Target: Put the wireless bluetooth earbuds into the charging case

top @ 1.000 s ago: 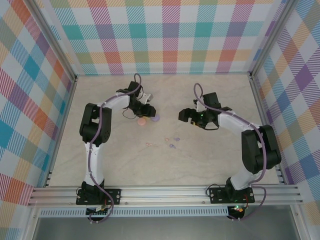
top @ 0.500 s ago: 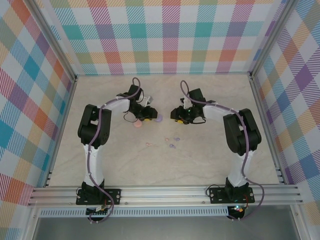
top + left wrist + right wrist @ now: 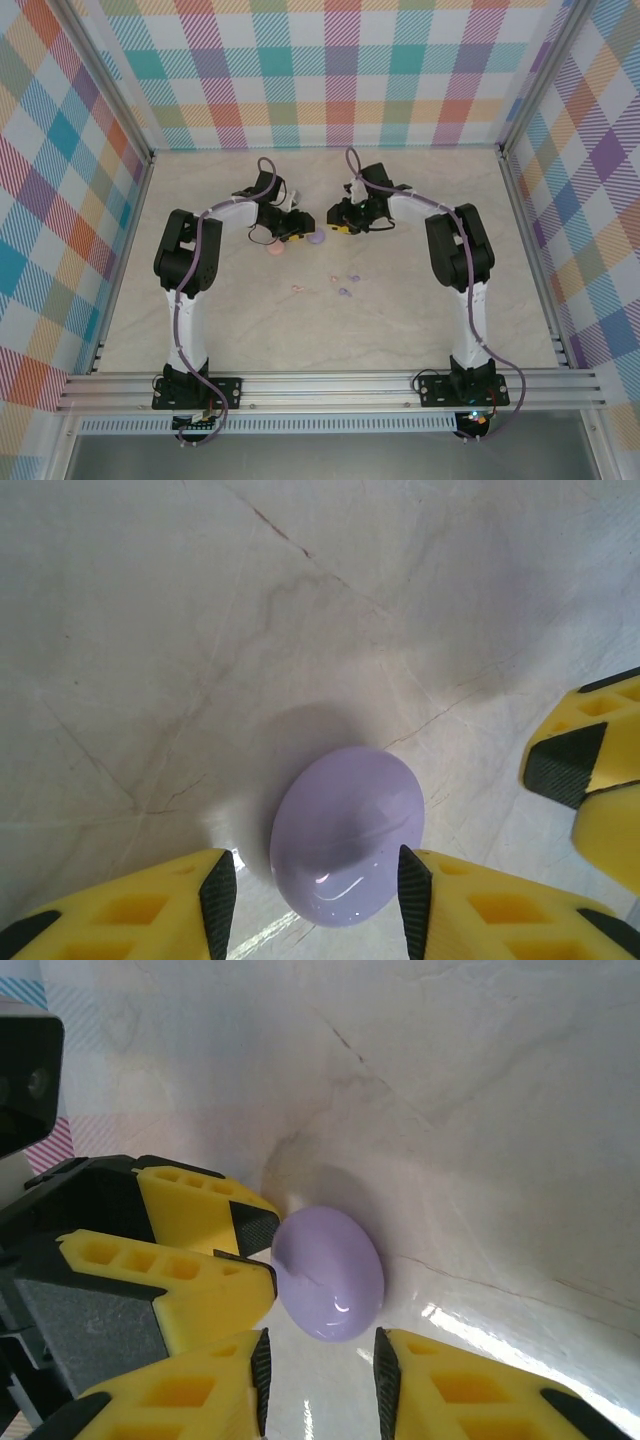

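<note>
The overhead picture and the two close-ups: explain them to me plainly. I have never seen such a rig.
These are two robot arms bolted to the near edge of a marble-look table, each ending in a two-finger gripper with yellow fingers. The wide picture comes from a fixed camera above and behind them; the close-ups come from cameras on the wrists, looking past each arm's own fingers. On the table lie a closed purple charging case, a pink case beside it, and, nearer the arm bases, four tiny earbuds, pink and purple. The left gripper has the purple case just beyond its fingertips, with a sliver of table showing on one side, so it isn't clamped. The right gripper is closing just short of the same case, from the opposite side. Nothing looks held.
</note>
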Robot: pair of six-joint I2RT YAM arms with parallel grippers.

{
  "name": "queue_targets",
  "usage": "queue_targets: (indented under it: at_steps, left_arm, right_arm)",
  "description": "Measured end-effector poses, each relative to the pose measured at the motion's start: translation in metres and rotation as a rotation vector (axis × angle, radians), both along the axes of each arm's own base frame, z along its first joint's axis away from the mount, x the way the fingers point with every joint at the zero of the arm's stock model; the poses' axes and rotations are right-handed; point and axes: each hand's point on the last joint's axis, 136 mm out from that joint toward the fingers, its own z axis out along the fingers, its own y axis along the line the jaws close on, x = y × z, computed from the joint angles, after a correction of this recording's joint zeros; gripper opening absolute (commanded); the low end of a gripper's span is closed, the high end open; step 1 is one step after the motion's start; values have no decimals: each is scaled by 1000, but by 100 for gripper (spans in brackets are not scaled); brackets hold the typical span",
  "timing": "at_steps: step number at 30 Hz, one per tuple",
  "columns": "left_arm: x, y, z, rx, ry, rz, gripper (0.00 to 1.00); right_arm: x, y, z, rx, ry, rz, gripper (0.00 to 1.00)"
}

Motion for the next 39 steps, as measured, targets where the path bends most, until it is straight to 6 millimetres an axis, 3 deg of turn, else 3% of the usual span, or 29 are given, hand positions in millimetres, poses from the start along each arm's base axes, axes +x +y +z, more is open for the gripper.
queue_targets:
  at_steps: [4, 11, 39]
  left_arm:
    - [1, 0, 0, -4, 4, 9, 46]
    - [3, -2, 2, -14, -1, 15, 43]
    - [-1, -8, 0, -62, 42, 27, 45]
  right_arm:
    - [-3, 7, -10, -9, 37, 15, 25]
    - [-10, 12, -27, -23, 91, 28, 23]
    - [-10, 15, -28, -11, 117, 26, 19]
